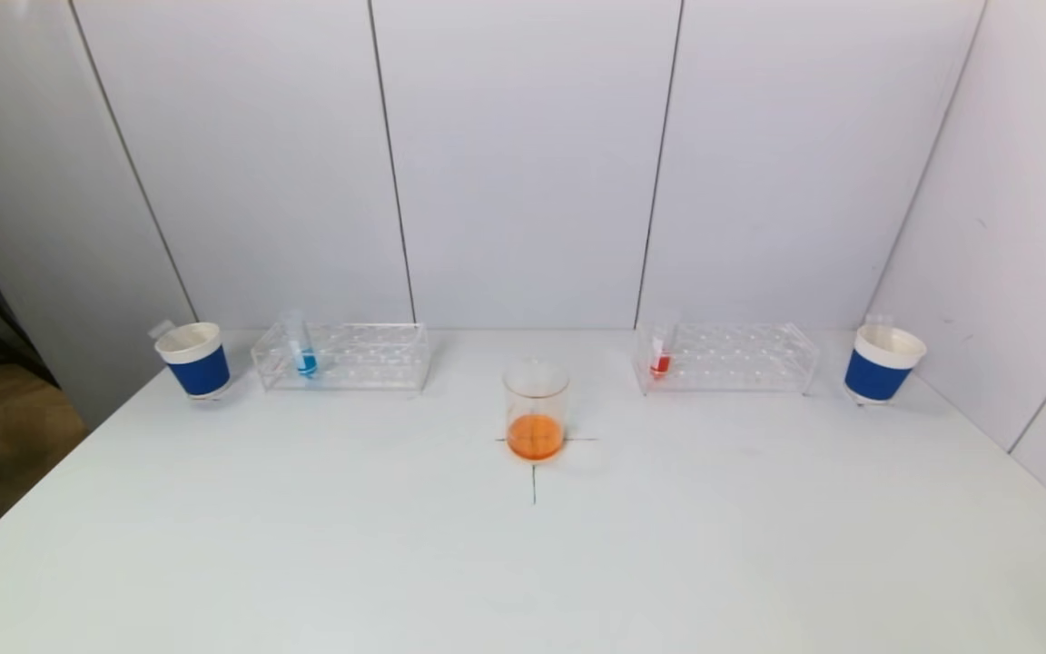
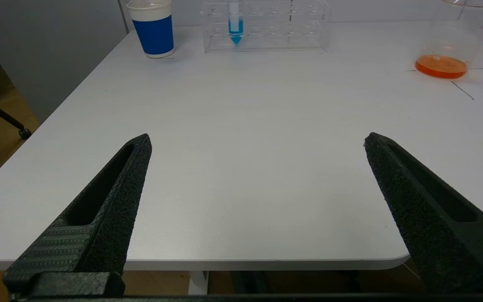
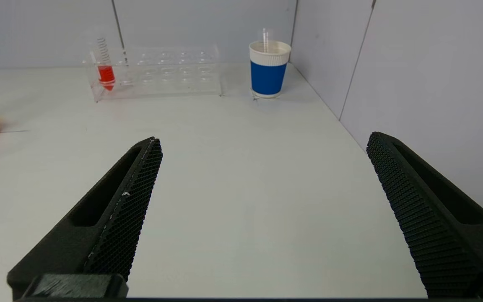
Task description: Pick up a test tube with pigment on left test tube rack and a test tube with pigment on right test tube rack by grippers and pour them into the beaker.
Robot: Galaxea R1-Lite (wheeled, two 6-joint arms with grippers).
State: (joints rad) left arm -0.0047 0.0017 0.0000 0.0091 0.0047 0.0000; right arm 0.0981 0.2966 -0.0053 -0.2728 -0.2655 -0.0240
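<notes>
The left gripper (image 2: pixel 258 140) hangs over the near edge of the table (image 1: pixel 523 563), its 2 jaws spread wide with nothing between them. The right gripper (image 3: pixel 264 140) sits the same way on its own side, jaws wide apart and empty. Neither shows in the head view, so both are well back from the work.

Far ahead of the left gripper, the left rack (image 1: pixel 341 356) stands near the back wall with 1 tube of blue pigment (image 1: pixel 306 356) upright in a hole near its outer end. The right rack (image 1: pixel 727 358) mirrors it, holding 1 tube of red pigment (image 1: pixel 660 359) at the end nearest the beaker (image 1: pixel 536 411). The beaker stands between the racks, closer to the robot, with orange liquid in its bottom. A blue-banded paper cup (image 1: pixel 194 360) stands outside the left rack, and a second cup (image 1: pixel 882 363) outside the right.

The tubes look light, stiff, smooth and likely slippery, and they could crack under a hard squeeze. The best hold is probably on the clear upper part above the rack top, gripped gently and lifted straight up, so the rack stays put and nothing spills.
</notes>
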